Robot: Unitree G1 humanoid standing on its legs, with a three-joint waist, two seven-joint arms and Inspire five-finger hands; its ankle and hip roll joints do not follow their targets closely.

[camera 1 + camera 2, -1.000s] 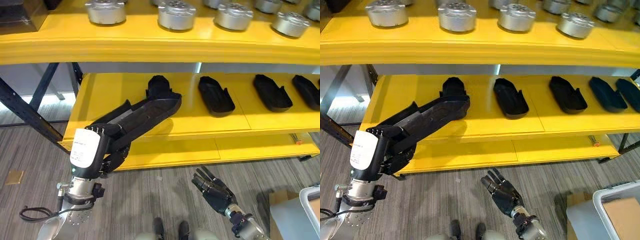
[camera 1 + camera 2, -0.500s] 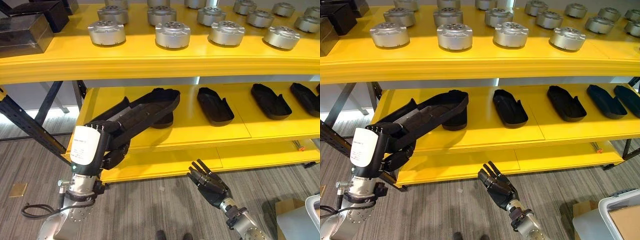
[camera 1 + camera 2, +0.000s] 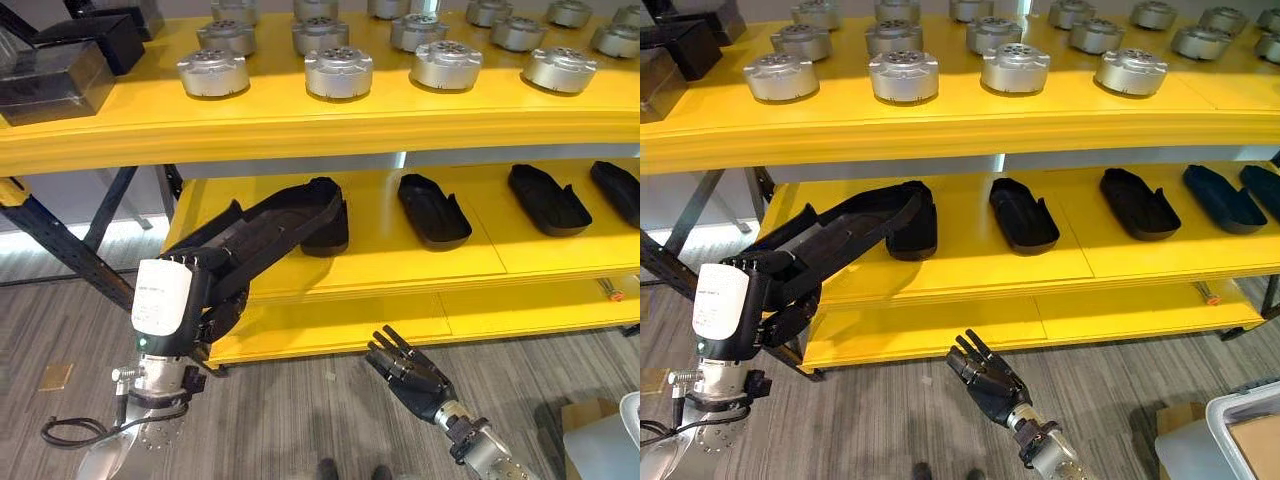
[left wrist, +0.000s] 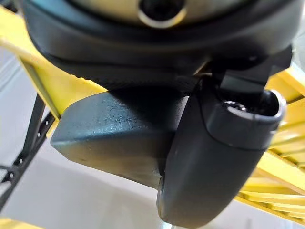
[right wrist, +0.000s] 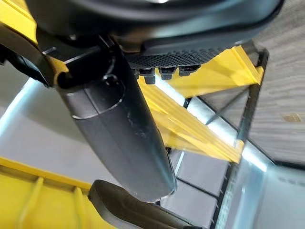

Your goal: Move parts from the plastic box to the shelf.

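Note:
My left hand point(image 3: 218, 292) is shut on a long black moulded part point(image 3: 268, 232) and holds it slanting up over the yellow shelf's middle level point(image 3: 400, 268). The part's far end hangs just above another black part point(image 3: 324, 230) that lies on that level. In the left wrist view the thumb point(image 4: 214, 162) presses against the held part point(image 4: 114, 138). My right hand point(image 3: 408, 371) hangs open low over the floor in front of the shelf, holding nothing. A corner of the pale plastic box point(image 3: 1243, 428) sits on the floor at the lower right.
More black parts point(image 3: 434, 211) point(image 3: 546, 199) point(image 3: 618, 189) lie in a row along the middle level to the right. The top level point(image 3: 300, 118) carries several round silver parts point(image 3: 338, 72) and black boxes point(image 3: 62, 68) at its left end. A dark diagonal brace point(image 3: 70, 255) stands left.
The camera has tilted up, so more of the top level shows. The held part's far end has moved from in front of the shelved part to just above it. The right hand stays open.

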